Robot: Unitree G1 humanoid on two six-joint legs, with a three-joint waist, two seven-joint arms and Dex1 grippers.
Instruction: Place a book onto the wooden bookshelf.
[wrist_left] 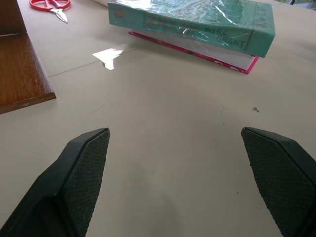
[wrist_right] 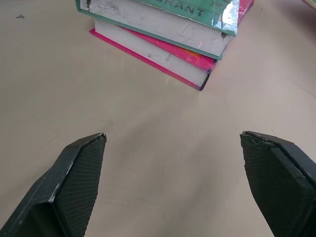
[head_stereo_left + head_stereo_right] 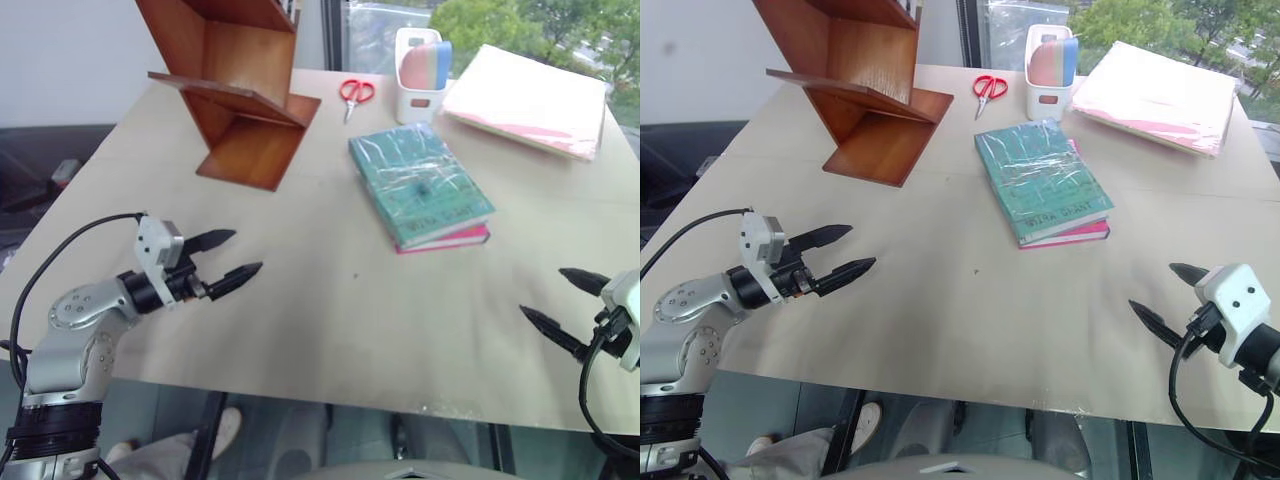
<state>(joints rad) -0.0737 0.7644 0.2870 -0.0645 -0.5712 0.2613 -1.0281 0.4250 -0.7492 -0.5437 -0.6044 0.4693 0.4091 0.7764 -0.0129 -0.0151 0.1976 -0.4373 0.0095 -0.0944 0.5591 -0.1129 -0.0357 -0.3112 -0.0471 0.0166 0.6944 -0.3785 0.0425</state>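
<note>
Where the head views look down, a smooth pale beige tabletop (image 3: 330,330) carries everything. Far left: the wooden bookshelf (image 3: 235,90), reddish-brown, glossy grain, built of flat slanted boards meeting at angles. Right of centre lies the book (image 3: 420,183), a thick teal hardcover under crinkled shiny wrap, flat on a magenta-pink book (image 3: 455,240) whose edge peeks out at its near side. Behind it, red-handled scissors (image 3: 355,93) lie flat, and a white rounded holder (image 3: 418,88) contains pink and blue slab-shaped items. Far right: a pale pink folder stack (image 3: 530,100), flat and soft-edged. The left hand (image 3: 228,262) hovers near left, its black tapered fingers apart and gripping nothing; the right hand (image 3: 565,305) sits near right, fingers likewise apart and empty, well apart from the book.

Left wrist view: two black fingers (image 1: 81,182) with a fine knurled pad texture, spread wide over bare tabletop. Teal spine with dark lettering, white page block of the pink book beneath, shelf base board at one side.

Right wrist view: textured fingers (image 2: 74,182) spread wide; scuffed white page edges of both stacked books beyond.
</note>
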